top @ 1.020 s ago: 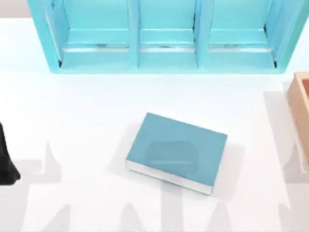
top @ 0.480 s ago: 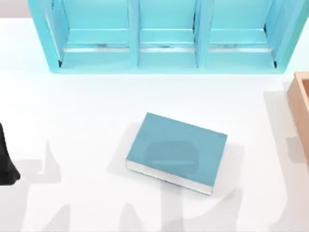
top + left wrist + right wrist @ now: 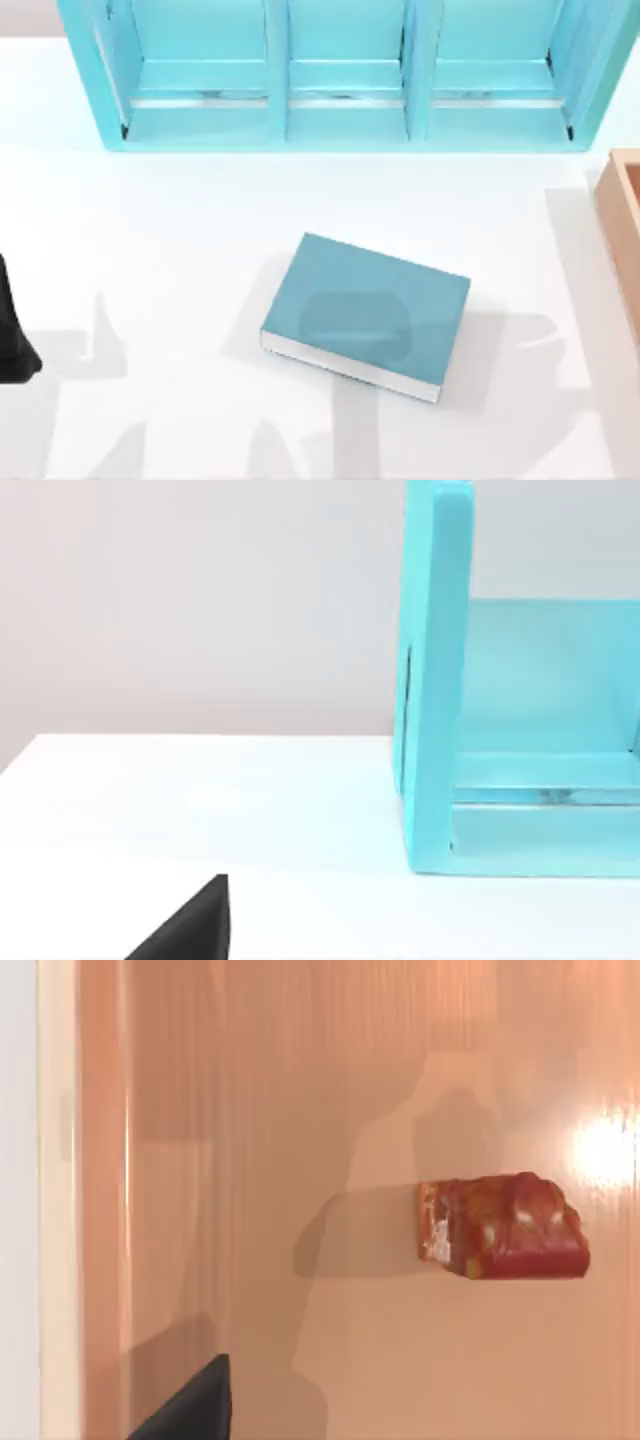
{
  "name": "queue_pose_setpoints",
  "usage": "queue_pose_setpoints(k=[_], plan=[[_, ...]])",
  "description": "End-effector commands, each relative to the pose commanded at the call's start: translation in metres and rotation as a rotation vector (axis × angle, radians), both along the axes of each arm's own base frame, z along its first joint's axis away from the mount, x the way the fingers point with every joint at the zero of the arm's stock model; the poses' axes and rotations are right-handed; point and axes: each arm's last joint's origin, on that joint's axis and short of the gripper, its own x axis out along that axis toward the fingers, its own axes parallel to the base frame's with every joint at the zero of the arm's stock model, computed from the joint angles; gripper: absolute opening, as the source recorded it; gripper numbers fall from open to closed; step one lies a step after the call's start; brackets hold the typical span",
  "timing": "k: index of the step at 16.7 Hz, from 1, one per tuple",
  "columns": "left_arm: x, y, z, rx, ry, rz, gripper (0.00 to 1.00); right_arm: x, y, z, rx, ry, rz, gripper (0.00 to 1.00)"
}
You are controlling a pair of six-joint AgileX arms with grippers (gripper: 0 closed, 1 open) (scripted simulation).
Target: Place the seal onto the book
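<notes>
White table (image 3: 180, 220): book (image 3: 365, 313) flat mid-table, blue shelf (image 3: 340, 75) far edge, tan tray (image 3: 624, 230) right.

White table (image 3: 180, 220), light-blue compartment shelf (image 3: 340, 80) along its far edge, tan wooden tray (image 3: 622, 215) at right edge, pale wall (image 3: 200, 600)

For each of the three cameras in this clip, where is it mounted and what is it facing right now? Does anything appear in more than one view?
Top view: above the table, looking down on the book, the light-blue shelf and a wooden tray's edge; a dark part of the left arm at the left edge.
Left wrist view: low, facing the shelf's end and a wall; a dark gripper tip shows.
Right wrist view: looking into the tray at the seal; a dark gripper tip shows.
Shared: shelf in top and left wrist; tray in top and right wrist.
</notes>
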Motion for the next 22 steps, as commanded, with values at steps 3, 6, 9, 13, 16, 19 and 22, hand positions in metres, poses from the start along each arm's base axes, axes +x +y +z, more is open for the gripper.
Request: queue_pose_setpoints(k=[3, 6, 9, 13, 16, 19, 22], plan=[[0.0, 0.0, 0.0, 0.0, 0.0, 0.0, 1.0, 0.034, -0.017, -0.009, 0.029, 0.168, -0.003, 1.0], [0.0, 0.0, 0.0, 0.0, 0.0, 0.0, 1.0, 0.06, -0.031, -0.021, 0.058, 0.296, -0.004, 1.0], [0.0, 0.0, 0.0, 0.0, 0.0, 0.0, 1.0, 0.074, -0.04, -0.031, 0.079, 0.372, -0.004, 1.0], [0.0, 0.0, 0.0, 0.0, 0.0, 0.0, 1.0, 0.077, -0.043, -0.033, 0.085, 0.389, -0.004, 1.0], [0.0, 0.0, 0.0, 0.0, 0.0, 0.0, 1.0, 0.078, -0.041, -0.033, 0.083, 0.387, 0.0, 1.0], [0.0, 0.0, 0.0, 0.0, 0.0, 0.0, 1.0, 0.079, -0.042, -0.051, 0.085, 0.389, -0.004, 1.0], [0.0, 0.0, 0.0, 0.0, 0.0, 0.0, 1.0, 0.08, -0.043, -0.081, 0.085, 0.389, -0.004, 1.0]])
